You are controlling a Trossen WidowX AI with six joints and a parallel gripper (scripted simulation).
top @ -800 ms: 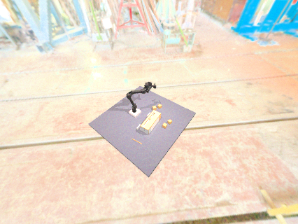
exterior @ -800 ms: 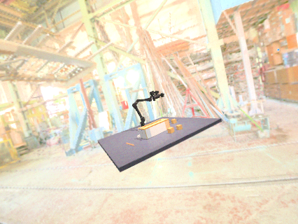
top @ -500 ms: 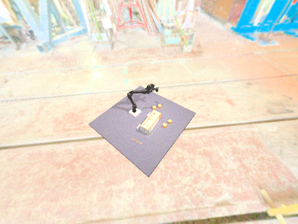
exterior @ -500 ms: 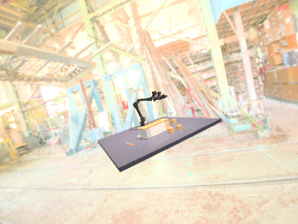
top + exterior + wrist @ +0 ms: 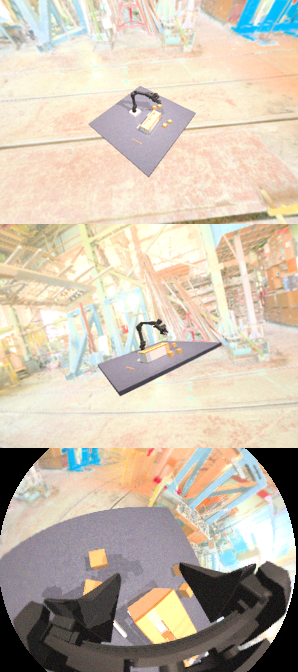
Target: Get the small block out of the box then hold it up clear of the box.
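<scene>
The box (image 5: 150, 123) (image 5: 154, 353) is long and pale with an orange top and lies near the middle of the dark table (image 5: 115, 126) (image 5: 147, 372). In the wrist view the box (image 5: 160, 613) sits just below and between my fingers. The small block inside it is too small to make out. My gripper (image 5: 158, 99) (image 5: 164, 331) (image 5: 149, 571) is open and empty. It hangs in the air above the far end of the box, pointing down at it.
Several loose orange cubes lie on the table around the box: two (image 5: 164, 125) (image 5: 169, 121) on its right side, two (image 5: 154, 108) (image 5: 159, 106) by its far end. A thin orange stick (image 5: 136, 141) (image 5: 130, 367) lies near the front. The arm's white base (image 5: 134, 112) stands left of the box.
</scene>
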